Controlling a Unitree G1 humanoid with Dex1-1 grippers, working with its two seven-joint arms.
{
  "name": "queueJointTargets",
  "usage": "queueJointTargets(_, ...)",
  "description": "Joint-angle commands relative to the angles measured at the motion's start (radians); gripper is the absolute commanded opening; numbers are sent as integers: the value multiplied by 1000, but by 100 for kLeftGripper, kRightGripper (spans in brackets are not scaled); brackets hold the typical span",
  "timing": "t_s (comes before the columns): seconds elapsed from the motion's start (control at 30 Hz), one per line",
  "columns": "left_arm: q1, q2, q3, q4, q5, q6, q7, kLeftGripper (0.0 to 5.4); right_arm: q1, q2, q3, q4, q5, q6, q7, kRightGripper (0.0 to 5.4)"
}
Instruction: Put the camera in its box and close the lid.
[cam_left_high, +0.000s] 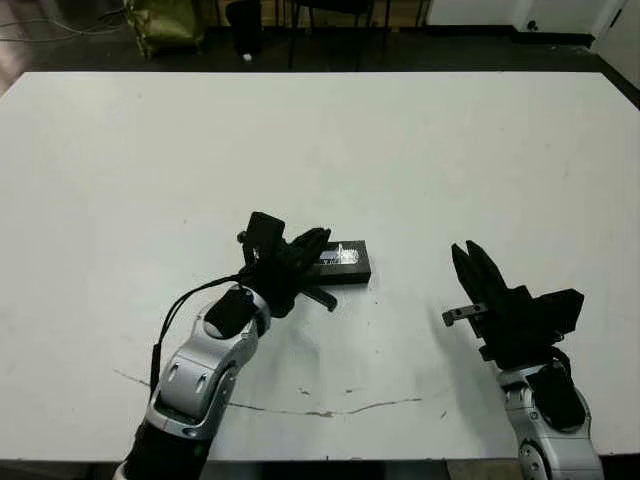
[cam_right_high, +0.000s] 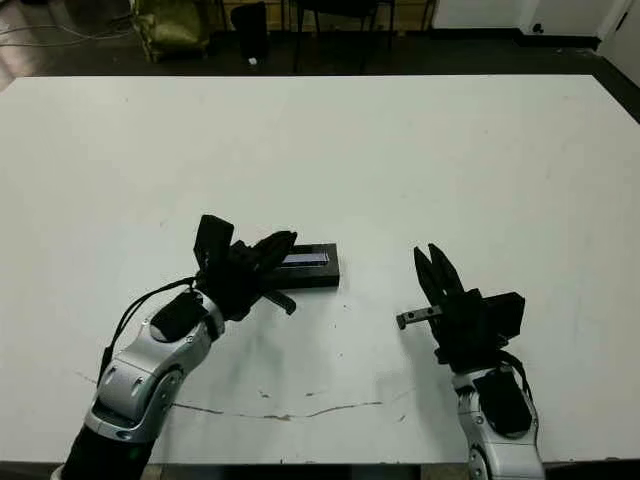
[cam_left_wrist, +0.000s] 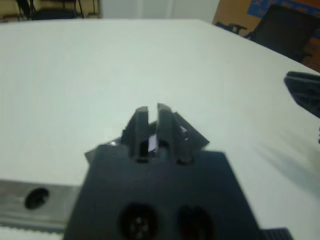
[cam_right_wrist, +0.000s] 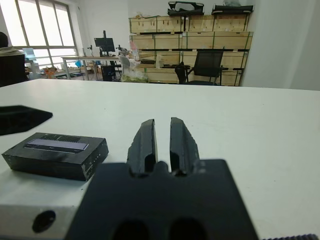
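Your left arm reaches forward and to the right from the near left corner, elbow bent, with the left gripper (cam_left_high: 308, 250) hovering at the left end of the lid (cam_left_high: 343, 261); its fingers (cam_left_wrist: 141, 125) are pressed nearly together with only a thin slit between them, and you cannot tell from these views whether they touch the lid. Your right arm rises from the near right edge, wrist tipped up, and the right gripper (cam_left_high: 470, 262) points away toward the far side, its fingers (cam_right_wrist: 144, 142) almost together and holding nothing.

The lid sits on the box (cam_right_wrist: 55, 162), closed, in the middle of the white table (cam_left_high: 400, 150), between your two grippers and well apart from the right one. Its long axis runs left to right, silvery strip facing up
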Motion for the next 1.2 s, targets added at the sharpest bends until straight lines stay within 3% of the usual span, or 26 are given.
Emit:
queueJointTargets(0.03,16,-21,2,22,4,51,37,2,14,-3,-2,12,-1,5,1,0)
queueJointTargets(0.63,45,-40,-1,121,7,188,100,2,11,-2,-3,32,9,-19,15,0)
queueJointTargets(1.0,82,-23,-3,136,6,175,89,2,13,0,-1,26,4,-13,7,0)
queueJointTargets(1.2,111,-9,14,29,-14,126,61,2,16,0,1,21,-2,-15,2,0)
